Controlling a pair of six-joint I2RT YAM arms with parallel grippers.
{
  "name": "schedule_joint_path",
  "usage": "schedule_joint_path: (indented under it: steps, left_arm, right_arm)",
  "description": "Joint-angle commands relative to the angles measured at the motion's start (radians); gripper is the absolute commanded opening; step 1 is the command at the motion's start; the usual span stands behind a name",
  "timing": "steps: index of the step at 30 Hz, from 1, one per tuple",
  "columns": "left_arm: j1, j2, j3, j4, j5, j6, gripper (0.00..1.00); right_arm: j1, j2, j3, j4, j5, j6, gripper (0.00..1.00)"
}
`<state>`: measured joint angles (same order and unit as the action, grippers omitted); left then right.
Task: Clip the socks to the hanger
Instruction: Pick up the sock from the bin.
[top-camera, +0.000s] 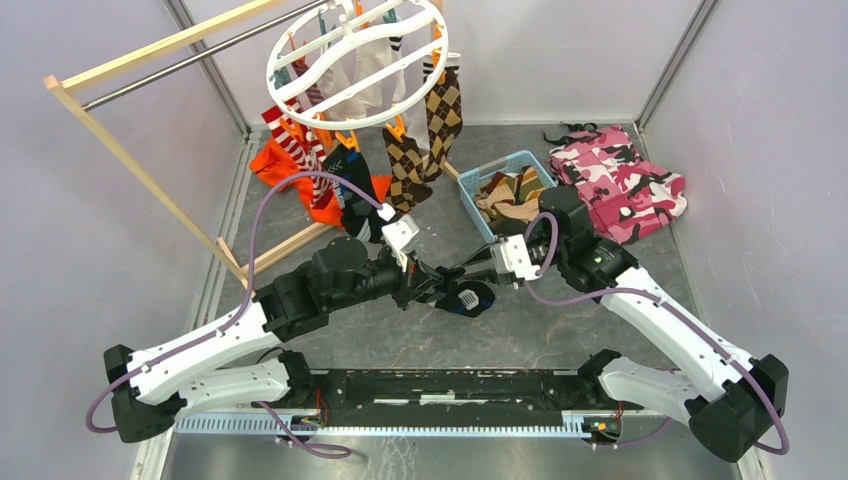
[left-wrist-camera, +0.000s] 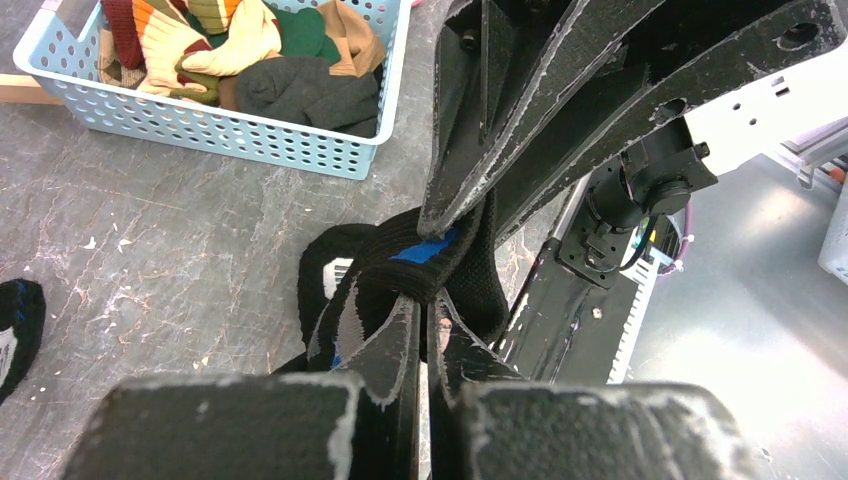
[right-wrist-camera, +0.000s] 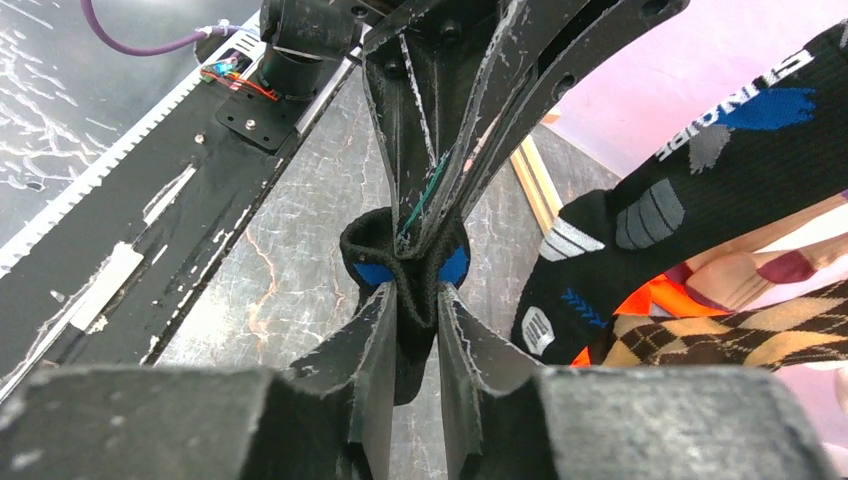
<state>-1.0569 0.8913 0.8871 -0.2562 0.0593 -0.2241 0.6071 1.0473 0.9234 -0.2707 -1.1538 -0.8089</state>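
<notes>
Evidently the left tool (left-wrist-camera: 425, 315) is clamped tight and the right tool (right-wrist-camera: 418, 300) is still closing on one black knitted sock with blue patches (left-wrist-camera: 415, 255), held between them over the grey tabletop (top-camera: 560, 330) (likely to spread its cuff), well short of the white round plastic hanger (top-camera: 274, 70) at the back.

Shows soft, matt ribbed knit in the black sock (left-wrist-camera: 470, 270). Shows scuffed matt black plastic on the left claw (left-wrist-camera: 427, 312), perforated pale-blue plastic in the basket (left-wrist-camera: 250, 135).
</notes>
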Motion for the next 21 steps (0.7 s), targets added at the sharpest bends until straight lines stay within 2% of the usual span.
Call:
schedule_joint_path:
  steps: [1, 4, 7, 15, 21]
  left_arm:
    - [-0.003, -0.008, 0.022, 0.042, 0.015, -0.036, 0.02]
    - [-0.003, -0.02, 0.014, 0.048, -0.001, -0.042, 0.02]
    - [-0.003, -0.044, 0.008, 0.046, -0.037, -0.057, 0.03]
    - [-0.001, -0.098, 0.046, -0.059, -0.098, -0.1, 0.15]
    - [-0.002, -0.112, 0.064, -0.081, -0.07, -0.133, 0.29]
  right_arm:
    - [0.005, -0.007, -0.009, 0.004, -0.015, -0.004, 0.19]
    - [0.004, -0.01, -0.013, 0.001, -0.009, 0.002, 0.06]
    - [0.004, -0.013, -0.015, -0.002, 0.009, 0.022, 0.0]
    - [0.005, -0.021, -0.03, 0.006, 0.064, 0.08, 0.0]
    - [0.004, -0.024, -0.053, 0.077, 0.065, 0.184, 0.0]
